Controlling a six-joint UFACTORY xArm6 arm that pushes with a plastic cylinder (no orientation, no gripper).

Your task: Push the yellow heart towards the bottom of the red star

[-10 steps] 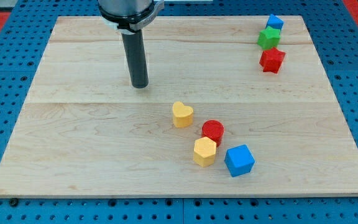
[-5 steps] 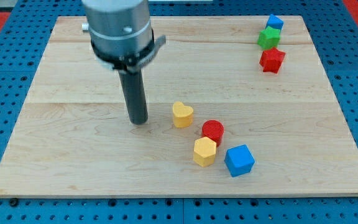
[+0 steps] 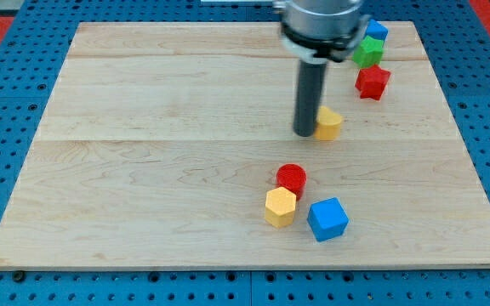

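Observation:
The yellow heart [image 3: 329,124] lies right of the board's middle, below and to the left of the red star [image 3: 372,82]. My tip [image 3: 305,132] touches the heart's left side and the rod hides part of the heart. The red star sits near the view's top right, a short gap from the heart.
A green block [image 3: 367,52] and a blue block [image 3: 376,31] stand just above the red star. A red cylinder [image 3: 292,178], a yellow hexagon [image 3: 280,206] and a blue cube [image 3: 327,218] cluster near the view's bottom. The wooden board [image 3: 143,170] rests on a blue pegboard.
My tip moved across to the heart's left, then swept right and away, pushing the yellow heart from the board's middle towards the red star. The other blocks have not moved.

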